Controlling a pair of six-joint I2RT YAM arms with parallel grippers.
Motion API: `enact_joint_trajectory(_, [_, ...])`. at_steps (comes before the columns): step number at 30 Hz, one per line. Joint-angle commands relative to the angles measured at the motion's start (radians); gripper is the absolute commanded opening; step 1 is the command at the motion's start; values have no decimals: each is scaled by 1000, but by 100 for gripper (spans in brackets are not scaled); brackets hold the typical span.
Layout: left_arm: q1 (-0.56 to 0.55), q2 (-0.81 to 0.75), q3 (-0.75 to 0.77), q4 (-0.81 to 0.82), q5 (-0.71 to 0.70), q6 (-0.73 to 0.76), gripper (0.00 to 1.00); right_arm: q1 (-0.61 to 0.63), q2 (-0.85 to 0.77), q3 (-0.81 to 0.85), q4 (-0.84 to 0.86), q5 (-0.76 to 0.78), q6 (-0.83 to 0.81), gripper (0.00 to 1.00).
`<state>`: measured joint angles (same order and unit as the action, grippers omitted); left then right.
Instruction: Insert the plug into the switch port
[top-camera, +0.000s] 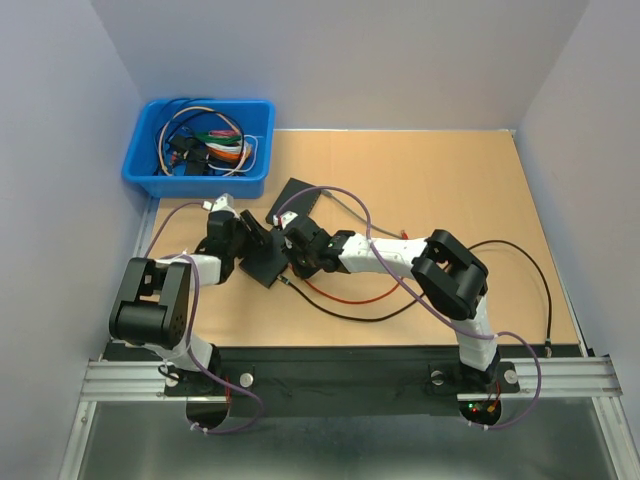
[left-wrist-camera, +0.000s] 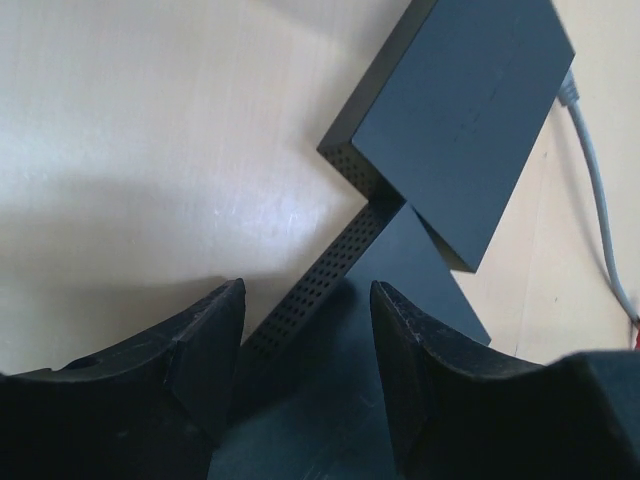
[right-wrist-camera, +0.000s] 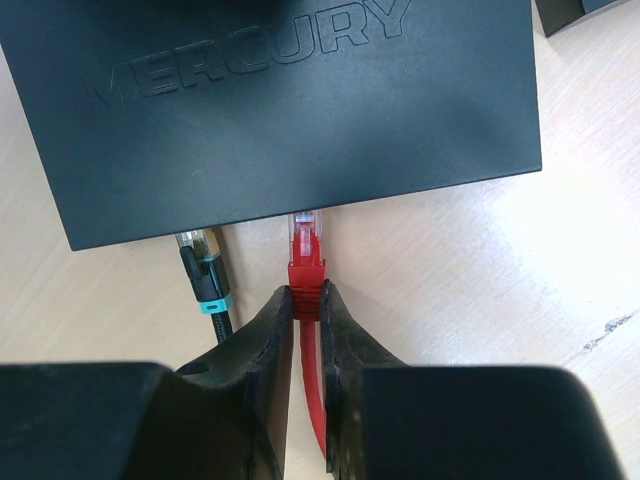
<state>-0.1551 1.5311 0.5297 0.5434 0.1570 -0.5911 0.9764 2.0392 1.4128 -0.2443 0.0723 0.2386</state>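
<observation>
The red plug (right-wrist-camera: 305, 245) sits mid-frame in my right wrist view, its clear tip against the near edge of the switch (right-wrist-camera: 280, 110). I can't tell how far in it is. My right claw (right-wrist-camera: 307, 300) is clamped on the plug's red boot. Just left, a black cable (right-wrist-camera: 208, 285) is already plugged in. In the left wrist view, the left claw (left-wrist-camera: 307, 320) straddles the switch's perforated corner, fingers apart. I can't tell whether they press on it. A second black box (left-wrist-camera: 460, 110) lies upper right. From above, a blue bin (top-camera: 140, 165) sits upper left.

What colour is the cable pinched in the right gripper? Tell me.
The cable is red; right wrist view shows it best.
</observation>
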Motion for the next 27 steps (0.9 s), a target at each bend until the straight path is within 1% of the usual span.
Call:
enact_joint_trajectory(1, [2, -22, -5, 36, 67, 2, 63, 5, 3, 29, 68, 20, -10, 0])
enact_joint_trajectory(7, [2, 32, 9, 17, 154, 20, 62, 5, 15, 46, 69, 21, -15, 0])
enact_joint_trajectory(14, [-11, 77, -3, 16, 213, 17, 62, 7, 18, 58, 68, 18, -18, 0])
enact_joint_trajectory(21, [-53, 87, -22, 32, 233, -3, 61, 7, 9, 37, 69, 1, -21, 1])
enact_joint_trajectory(27, [-90, 121, -22, 43, 227, -7, 60, 7, -42, -24, 69, 67, -32, 0])
